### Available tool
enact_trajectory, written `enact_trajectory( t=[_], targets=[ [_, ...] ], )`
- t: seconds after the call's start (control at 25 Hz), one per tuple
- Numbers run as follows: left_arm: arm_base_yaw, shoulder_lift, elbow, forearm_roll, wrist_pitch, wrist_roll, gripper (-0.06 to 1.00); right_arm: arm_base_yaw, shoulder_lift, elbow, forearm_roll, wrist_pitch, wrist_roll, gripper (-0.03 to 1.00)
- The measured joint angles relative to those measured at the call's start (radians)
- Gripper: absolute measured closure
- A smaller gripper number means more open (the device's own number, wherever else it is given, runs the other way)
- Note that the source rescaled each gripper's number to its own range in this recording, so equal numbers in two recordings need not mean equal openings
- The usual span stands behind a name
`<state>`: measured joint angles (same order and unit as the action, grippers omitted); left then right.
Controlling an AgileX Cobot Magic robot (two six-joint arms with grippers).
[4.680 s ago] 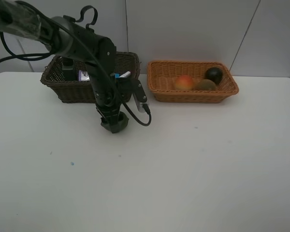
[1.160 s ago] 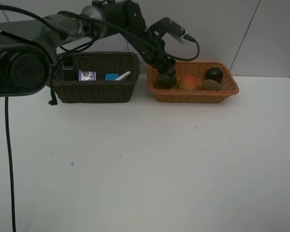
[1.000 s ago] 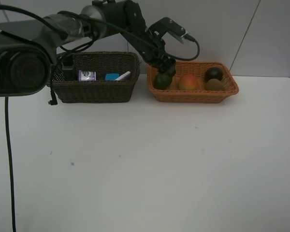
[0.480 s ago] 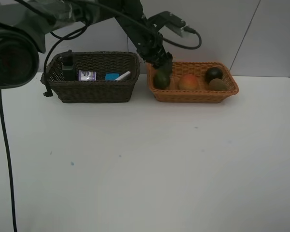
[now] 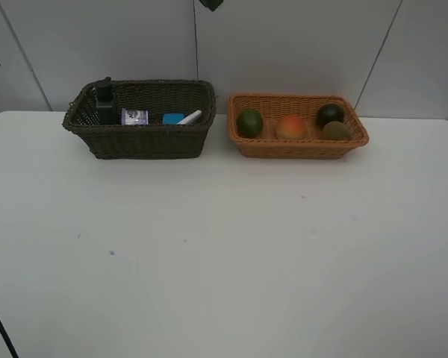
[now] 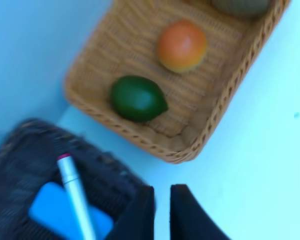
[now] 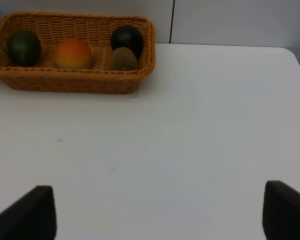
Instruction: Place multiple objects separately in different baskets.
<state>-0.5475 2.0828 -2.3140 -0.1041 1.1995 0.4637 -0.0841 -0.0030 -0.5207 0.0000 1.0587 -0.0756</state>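
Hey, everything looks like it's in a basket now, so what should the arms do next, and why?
Probably just pull the left arm back to rest. The lime, peach, kiwi and mangosteen lie in the tan basket; the bottle, jar, eraser and marker in the dark basket. Nothing is held, and no item remains on the table.

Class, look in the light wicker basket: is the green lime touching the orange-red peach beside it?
Apart. The left wrist view shows bare basket weave between the lime and the peach; the high view shows the same gap in the light basket.
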Motion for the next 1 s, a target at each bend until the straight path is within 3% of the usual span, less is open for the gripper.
enact_trajectory(
  t=[0.2, 0.36, 0.52, 0.68, 0.72, 1.0],
  targets=[
    [0.000, -0.244, 0.099, 0.068, 0.005, -0.166, 0.94, 0.000, 0.000, 0.000, 0.000, 0.000, 0.000, -0.03],
    [0.000, -0.446, 0.237, 0.128, 0.005, -0.214, 0.94, 0.000, 0.000, 0.000, 0.000, 0.000, 0.000, -0.03],
    [0.000, -0.685, 0.443, 0.216, 0.005, -0.222, 0.94, 0.000, 0.000, 0.000, 0.000, 0.000, 0.000, -0.03],
    [0.000, -0.935, 0.685, 0.243, 0.005, -0.250, 0.94, 0.000, 0.000, 0.000, 0.000, 0.000, 0.000, -0.03],
    [0.000, -0.935, 0.685, 0.243, 0.005, -0.250, 0.94, 0.000, 0.000, 0.000, 0.000, 0.000, 0.000, -0.03],
    [0.002, -1.436, 1.133, 0.310, 0.005, -0.391, 0.94, 0.000, 0.000, 0.000, 0.000, 0.000, 0.000, -0.03]
  ],
)
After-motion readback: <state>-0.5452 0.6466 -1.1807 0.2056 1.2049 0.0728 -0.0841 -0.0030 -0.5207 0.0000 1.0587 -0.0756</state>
